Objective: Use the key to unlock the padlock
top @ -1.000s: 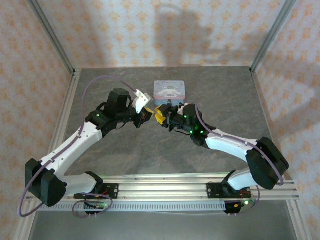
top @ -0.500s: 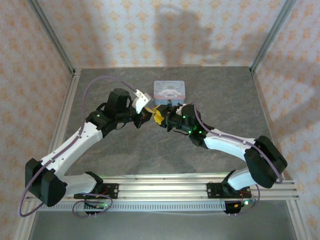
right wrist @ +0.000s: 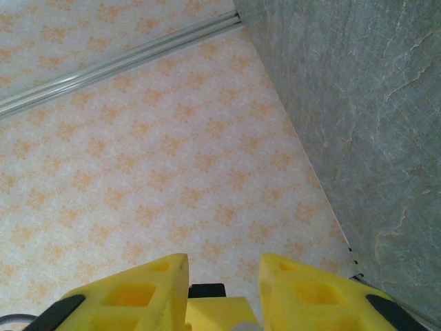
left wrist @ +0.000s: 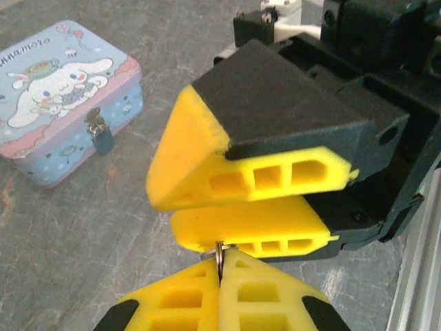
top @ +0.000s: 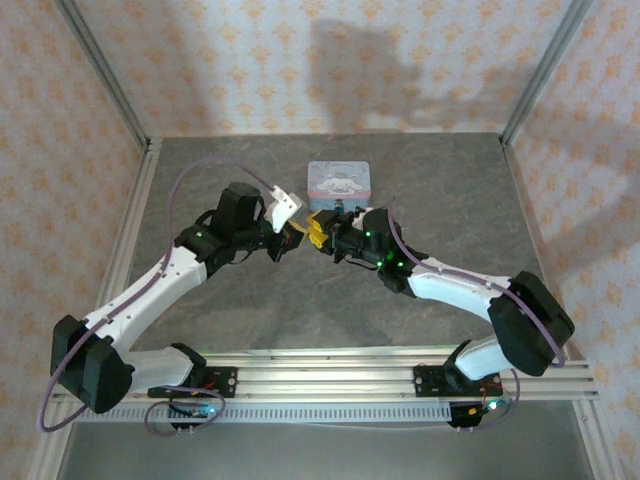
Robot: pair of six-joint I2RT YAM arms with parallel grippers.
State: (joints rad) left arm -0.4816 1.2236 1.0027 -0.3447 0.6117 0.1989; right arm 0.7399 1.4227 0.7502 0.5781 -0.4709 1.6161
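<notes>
A light-blue rectangular tin with a cartoon print [left wrist: 62, 83] sits on the grey marbled tabletop [left wrist: 83, 227], at the middle of its far part in the top view [top: 339, 180]. The tiny dark blue-teal padlock [left wrist: 103, 140] hangs at the latch on the tin's front wall, its shackle looking closed.

The left gripper [left wrist: 220, 261] has its yellow fingers [left wrist: 265, 303] pressed together on the tiny thin pale metal key [left wrist: 219, 249], of which a short end and a bit of ring poke out at the tips. The key is in the air, well apart from the padlock.

Straight ahead of the key, the right gripper [left wrist: 169, 212] crosses the left wrist view. Its lower yellow finger touches or nearly touches the key's end, and its black body blocks the ground behind. The padlock lies off to the left of this, with bare tabletop between. In the right wrist view the right gripper [right wrist: 224, 283] has its fingers [right wrist: 138, 296] standing apart; whether anything is held between them I cannot tell. Behind them is orange-patterned wallpaper [right wrist: 138, 138].

From above, the two grippers [top: 293, 235] [top: 318, 228] meet just in front of the tin. Compared with a second ago, the left wrist sits a little lower and nearer its base, and the right gripper has edged slightly toward the tin. The tin has not moved.
</notes>
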